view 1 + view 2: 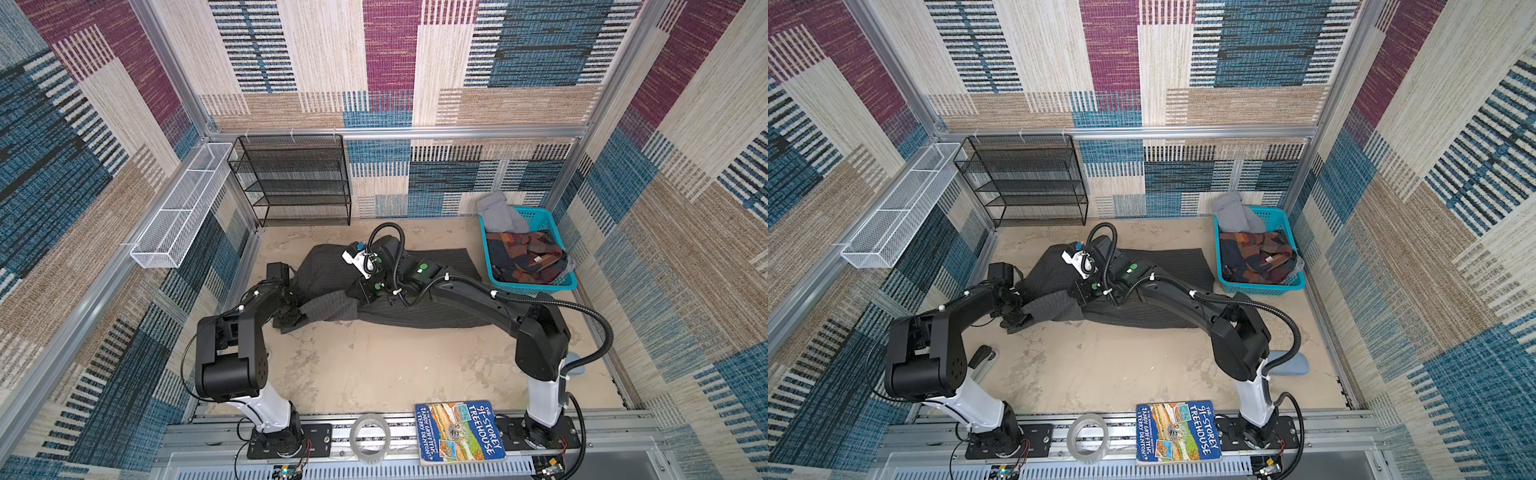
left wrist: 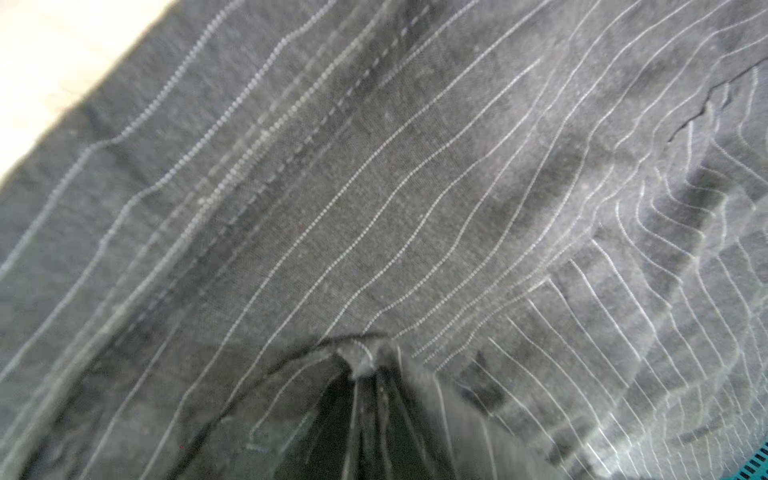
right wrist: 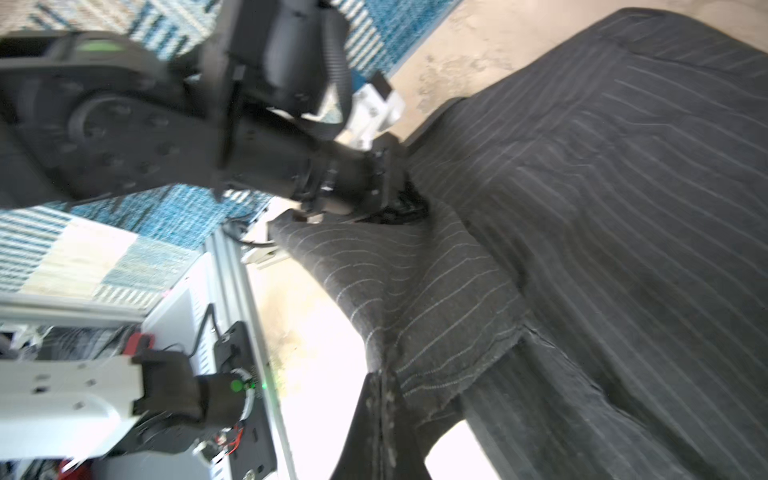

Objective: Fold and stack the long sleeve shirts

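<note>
Patchwork carpet walls [image 1: 324,54], beige floor [image 1: 374,365], black mesh shelf [image 1: 299,183]

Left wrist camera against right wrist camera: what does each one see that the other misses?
Only the left wrist view shows, up close, the cloth puckered where the left gripper is shut on it, plus a sliver of teal basket at one corner. Only the right wrist view shows the left arm reaching in, the patterned wall behind it, and the right gripper shut on a sleeve edge. Both share the charcoal pinstriped shirt and the pale table under it.
</note>
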Controlling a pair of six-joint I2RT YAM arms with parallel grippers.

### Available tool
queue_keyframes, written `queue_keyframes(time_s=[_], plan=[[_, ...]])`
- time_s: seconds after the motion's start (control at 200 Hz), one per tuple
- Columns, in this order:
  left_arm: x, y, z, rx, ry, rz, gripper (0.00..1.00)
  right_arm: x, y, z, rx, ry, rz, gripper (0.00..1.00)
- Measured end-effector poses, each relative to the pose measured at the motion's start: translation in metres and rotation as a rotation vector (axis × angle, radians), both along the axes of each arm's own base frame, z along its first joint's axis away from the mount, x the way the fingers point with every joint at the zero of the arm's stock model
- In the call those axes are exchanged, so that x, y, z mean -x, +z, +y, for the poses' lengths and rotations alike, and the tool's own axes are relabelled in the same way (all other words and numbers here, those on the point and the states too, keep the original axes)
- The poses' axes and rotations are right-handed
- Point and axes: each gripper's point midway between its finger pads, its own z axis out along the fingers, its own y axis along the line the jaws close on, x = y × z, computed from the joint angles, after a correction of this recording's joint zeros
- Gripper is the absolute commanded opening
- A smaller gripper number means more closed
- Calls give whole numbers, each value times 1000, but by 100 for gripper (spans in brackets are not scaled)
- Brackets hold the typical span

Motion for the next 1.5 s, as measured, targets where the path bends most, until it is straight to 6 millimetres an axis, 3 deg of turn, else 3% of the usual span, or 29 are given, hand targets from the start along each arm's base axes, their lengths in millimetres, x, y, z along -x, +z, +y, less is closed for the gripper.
queue_keyframes(time_s=[0.13, 0.235, 0.32, 0.461, 0.561, 0.636, 0.811, 0.931, 1.237, 1.502], plan=[[0, 0, -2, 0, -6, 0, 13, -33, -59, -3, 84, -78, 39, 9], [0, 0, -3, 0, -9, 0, 13, -62, -109, -7, 172, -162, 56, 24], [-1, 1, -4, 0, -11, -4, 13, -68, -129, -17, 236, -213, 63, 35], [-2, 1, -5, 0, -13, -4, 13, -47, -117, -38, 284, -251, 43, 50], [-2, 1, -6, 2, -17, -4, 13, -29, -87, -51, 267, -280, 10, 53], [-2, 1, -7, 2, -20, -4, 13, -11, -79, -58, 261, -289, 17, 53], [-2, 4, -8, 1, -23, -11, 13, 39, -93, -57, 254, -251, 125, 50], [-2, 6, -8, 1, -23, -13, 13, 61, -101, -46, 207, -221, 211, 46], [-1, 5, -9, 0, -27, -9, 13, 76, -120, -18, 105, -165, 354, 44], [0, 5, -9, -4, -34, -8, 13, 81, -141, -9, 106, -148, 431, 44]])
